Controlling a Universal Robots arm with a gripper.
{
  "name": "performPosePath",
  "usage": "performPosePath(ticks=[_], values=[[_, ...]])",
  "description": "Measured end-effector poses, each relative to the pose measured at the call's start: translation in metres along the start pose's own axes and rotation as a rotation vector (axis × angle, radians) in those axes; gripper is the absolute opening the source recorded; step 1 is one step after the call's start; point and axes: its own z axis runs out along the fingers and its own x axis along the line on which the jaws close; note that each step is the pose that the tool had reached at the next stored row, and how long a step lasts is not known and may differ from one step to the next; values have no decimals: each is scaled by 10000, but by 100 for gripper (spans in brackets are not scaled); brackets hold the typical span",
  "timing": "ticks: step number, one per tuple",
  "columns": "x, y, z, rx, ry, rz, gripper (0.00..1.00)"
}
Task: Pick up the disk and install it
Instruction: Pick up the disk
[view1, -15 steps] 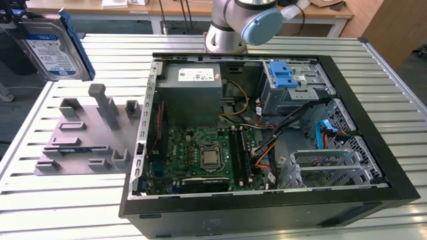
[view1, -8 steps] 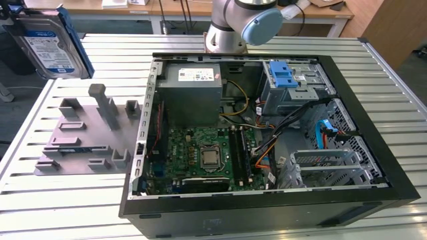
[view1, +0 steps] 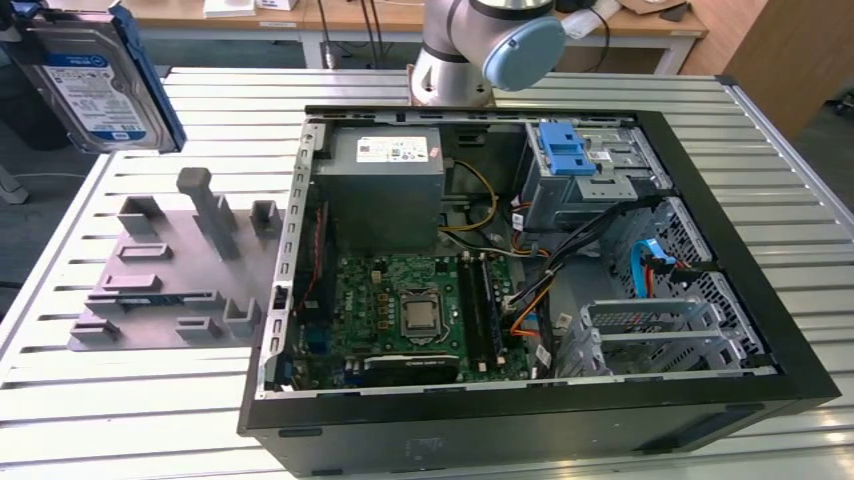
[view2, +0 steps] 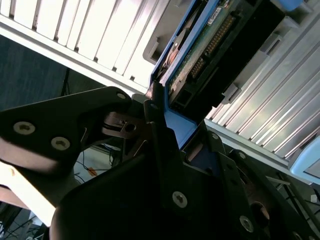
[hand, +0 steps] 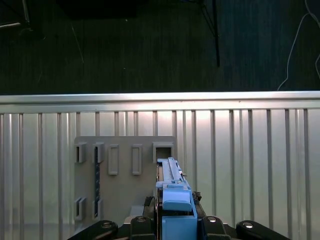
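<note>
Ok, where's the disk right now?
The disk is in the air at the exterior view's upper left, above the grey fixture plate, left of the open computer case, held by the gripper.

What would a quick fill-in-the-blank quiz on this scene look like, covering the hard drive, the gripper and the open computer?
1. The gripper is shut on the disk, which has a ____ plastic frame.
2. The grey holder lies to the exterior view's ____ of the computer case.
3. The disk is held ____ the table, not resting on it.

Missing words: blue; left; above.
</note>
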Motion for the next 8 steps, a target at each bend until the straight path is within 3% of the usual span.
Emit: performPosePath(ticks=[8], values=[[-1, 1, -81, -1, 0, 0, 37]])
